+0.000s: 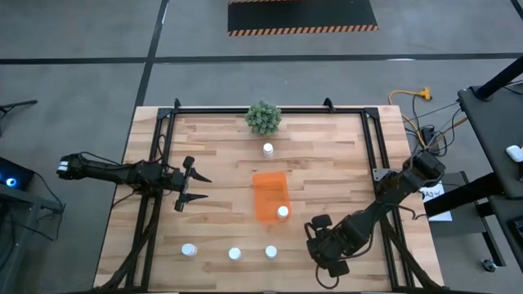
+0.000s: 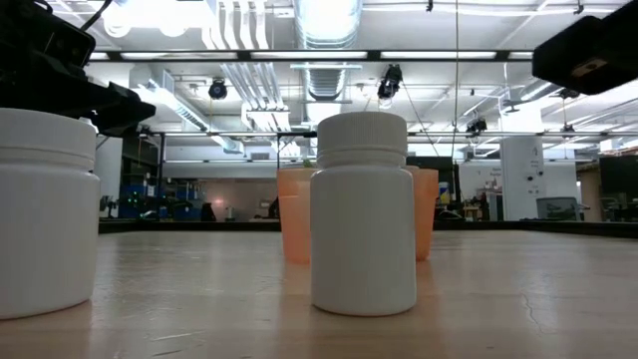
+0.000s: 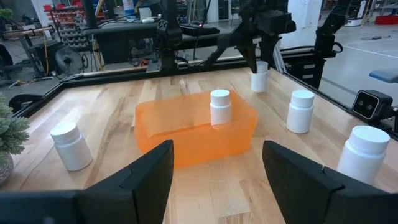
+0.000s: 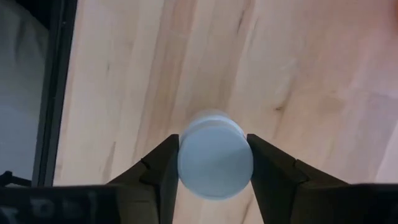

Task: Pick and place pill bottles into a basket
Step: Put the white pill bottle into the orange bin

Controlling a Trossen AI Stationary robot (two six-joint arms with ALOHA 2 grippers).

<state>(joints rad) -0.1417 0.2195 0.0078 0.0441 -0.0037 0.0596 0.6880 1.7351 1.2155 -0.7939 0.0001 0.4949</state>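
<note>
Straddling a pill bottle (image 4: pixel 215 163) at the table's near right, the right gripper (image 4: pixel 214 165) has both fingers against its sides, seemingly clamped, though lift-off can't be confirmed. This looks like the pick step. Next: raise it and carry it to the orange basket (image 1: pixel 268 189), which holds one bottle (image 1: pixel 283 212). The left gripper (image 1: pixel 193 187) waits, partly open.

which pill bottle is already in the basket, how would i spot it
Find the translucent orange basket in the middle of the wooden table, below the small green plant in the high view. The pill bottle stands in the basket's corner nearest the right gripper. It is the only white bottle inside the orange walls; the others in view stand on bare wood.
</note>
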